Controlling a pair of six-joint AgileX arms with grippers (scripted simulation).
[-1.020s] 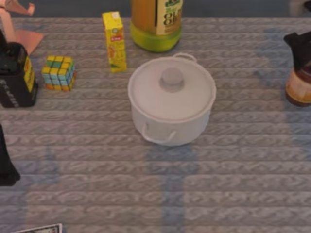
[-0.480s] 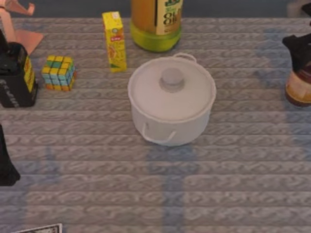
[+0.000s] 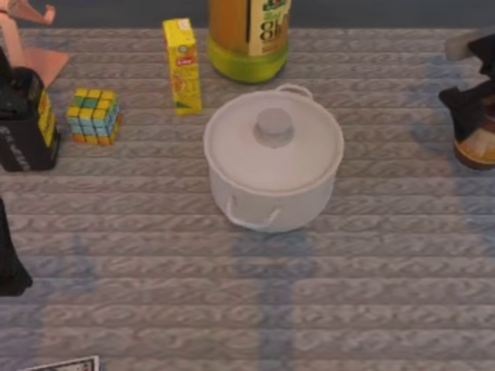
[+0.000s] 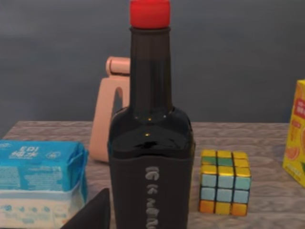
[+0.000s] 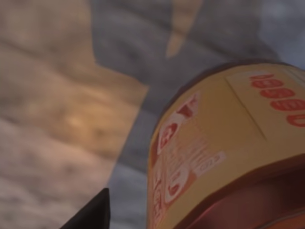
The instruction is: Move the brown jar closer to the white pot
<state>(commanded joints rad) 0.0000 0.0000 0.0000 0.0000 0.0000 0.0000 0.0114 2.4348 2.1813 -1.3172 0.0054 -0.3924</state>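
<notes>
The brown jar (image 3: 473, 147) stands at the table's far right edge, its orange-yellow label (image 5: 214, 148) filling the right wrist view. My right gripper (image 3: 467, 102) hangs just above and behind the jar, open; one dark fingertip (image 5: 93, 212) shows apart from the jar's side, the other is hidden. The white pot (image 3: 273, 158), lid and knob on, sits mid-table well to the jar's left. My left gripper (image 3: 11, 263) is parked at the left edge, open and holding nothing.
Behind the pot stand a big yellow-green bottle (image 3: 249, 39) and a yellow juice carton (image 3: 182, 66). At the left are a colour cube (image 3: 93, 116), a dark sauce bottle (image 3: 27, 120), a pink object (image 3: 31, 31) and a blue pack (image 4: 40, 176).
My right gripper has moved left and nearer over the brown jar. The jar, the pot and the left arm have stayed put.
</notes>
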